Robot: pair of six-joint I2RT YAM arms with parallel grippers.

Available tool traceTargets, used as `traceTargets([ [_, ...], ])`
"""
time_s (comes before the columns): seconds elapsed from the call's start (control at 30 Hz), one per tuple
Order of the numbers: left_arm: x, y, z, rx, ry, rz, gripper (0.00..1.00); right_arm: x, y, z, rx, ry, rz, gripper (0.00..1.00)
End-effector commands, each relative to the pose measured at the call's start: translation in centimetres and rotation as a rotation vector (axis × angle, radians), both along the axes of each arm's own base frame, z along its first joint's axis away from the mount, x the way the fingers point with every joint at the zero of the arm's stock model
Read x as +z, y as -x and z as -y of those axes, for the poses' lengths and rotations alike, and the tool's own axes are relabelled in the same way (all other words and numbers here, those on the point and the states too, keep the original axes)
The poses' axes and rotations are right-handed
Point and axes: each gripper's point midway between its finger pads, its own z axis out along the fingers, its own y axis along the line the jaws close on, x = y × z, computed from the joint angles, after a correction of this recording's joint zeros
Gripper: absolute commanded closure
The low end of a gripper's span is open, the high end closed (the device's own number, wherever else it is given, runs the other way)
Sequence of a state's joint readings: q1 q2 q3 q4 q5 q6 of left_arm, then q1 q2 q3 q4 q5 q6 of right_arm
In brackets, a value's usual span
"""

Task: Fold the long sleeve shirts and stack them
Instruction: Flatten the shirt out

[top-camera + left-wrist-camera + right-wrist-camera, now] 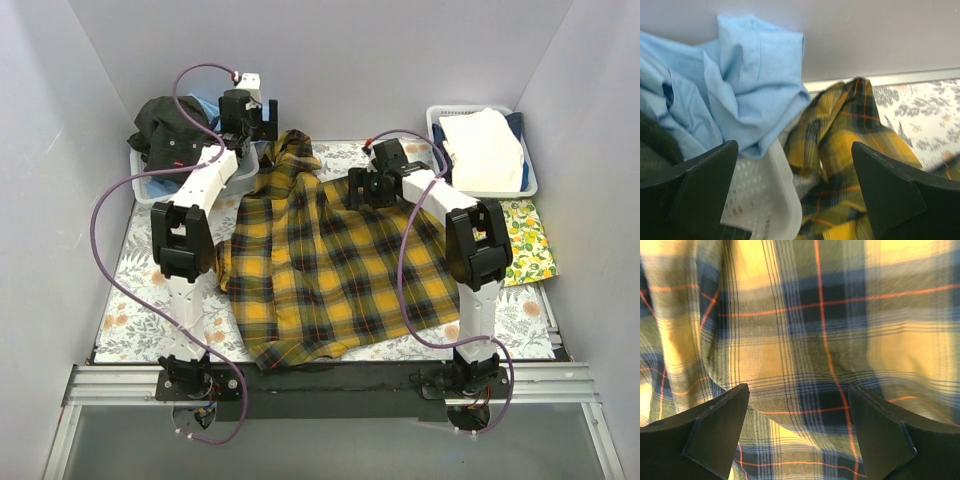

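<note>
The yellow-and-black plaid shirt (330,275) lies spread on the table (135,300), hem nearest the arm bases, collar farthest. Right hand (797,390): fingers apart, empty, over the shirt's upper right area. Left hand (794,147): fingers apart, empty, above the collar and the white basket (777,200) holding a light blue shirt (755,75).

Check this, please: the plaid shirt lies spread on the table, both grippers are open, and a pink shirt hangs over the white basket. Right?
Only the colour is wrong: a light blue shirt, not a pink one, hangs over the white basket; the left wrist view shows it. The rest holds.
</note>
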State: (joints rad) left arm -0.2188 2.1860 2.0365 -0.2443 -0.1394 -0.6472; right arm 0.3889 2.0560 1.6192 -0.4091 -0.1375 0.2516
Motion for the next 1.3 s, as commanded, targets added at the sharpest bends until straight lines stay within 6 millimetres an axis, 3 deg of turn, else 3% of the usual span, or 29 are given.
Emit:
traceTargets([
  [0.0, 4.9, 3.8, -3.0, 0.042, 0.212, -0.01, 0.02, 1.3, -0.1, -1.0, -0.004, -0.029, -0.013, 0.12],
  [0.03, 5.7, 5.2, -2.4, -0.01, 0.264, -0.022, 0.02, 1.1, 0.0, -0.9, -0.007, -0.027, -0.018, 0.12],
  [0.07, 4.6, 6.0, -2.9, -0.006, 0.29, -0.057, 0.02, 0.9, 0.2, -0.8, -0.015, -0.027, -0.028, 0.12],
  [0.1, 1.5, 7.3, -2.8, -0.004, 0.3, -0.13, 0.02, 0.7, 0.4, -0.7, -0.021, -0.026, -0.037, 0.13],
  [0.17, 0.4, 8.8, -2.7, -0.011, 0.33, -0.153, 0.02, 0.7, 0.7, -0.7, -0.021, -0.032, -0.044, 0.13],
  [0.2, -1.7, 9.6, -2.8, -0.008, 0.335, -0.201, 0.02, 0.6, 1.0, -0.7, -0.021, -0.035, -0.052, 0.13],
  [0.33, -3.4, 11.0, -3.4, 0.039, 0.391, -0.26, 0.02, 0.7, 1.3, -0.8, -0.023, -0.037, -0.057, 0.14],
  [0.4, -2.5, 12.1, -3.9, 0.047, 0.406, -0.241, 0.02, 0.9, 1.5, -0.8, -0.025, -0.038, -0.055, 0.14],
  [0.43, -3.2, 12.8, -3.9, 0.042, 0.416, -0.25, 0.02, 1.0, 1.6, -0.8, -0.027, -0.04, -0.053, 0.15],
  [0.5, -3.1, 13.6, -3.7, 0.019, 0.443, -0.256, 0.02, 1.1, 1.8, -0.7, -0.031, -0.035, -0.053, 0.15],
  [0.67, -7.2, 14.8, -4.3, 0.076, 0.477, -0.353, 0.02, 1.3, 2.3, -0.4, -0.039, -0.032, -0.053, 0.15],
  [0.77, -8.6, 14.3, -5.4, 0.129, 0.484, -0.334, 0.02, 1.2, 2.6, -0.1, -0.043, -0.025, -0.055, 0.15],
  [0.93, -11.1, 12.5, -9.4, 0.294, 0.439, -0.307, 0.02, 1.2, 3.1, 0.1, -0.046, -0.019, -0.059, 0.15],
  [0.97, -11.3, 12.3, -12.0, 0.365, 0.439, -0.292, 0.02, 1.3, 3.1, 0.1, -0.045, -0.017, -0.056, 0.15],
  [1.0, -11.4, 12.3, -13.0, 0.397, 0.445, -0.285, 0.02, 1.2, 3.2, 0.2, -0.046, -0.016, -0.057, 0.15],
  [1.27, -10.1, 10.6, -21.1, 0.573, 0.427, -0.175, 0.02, 1.6, 3.7, 0.3, -0.04, -0.023, -0.057, 0.15],
])
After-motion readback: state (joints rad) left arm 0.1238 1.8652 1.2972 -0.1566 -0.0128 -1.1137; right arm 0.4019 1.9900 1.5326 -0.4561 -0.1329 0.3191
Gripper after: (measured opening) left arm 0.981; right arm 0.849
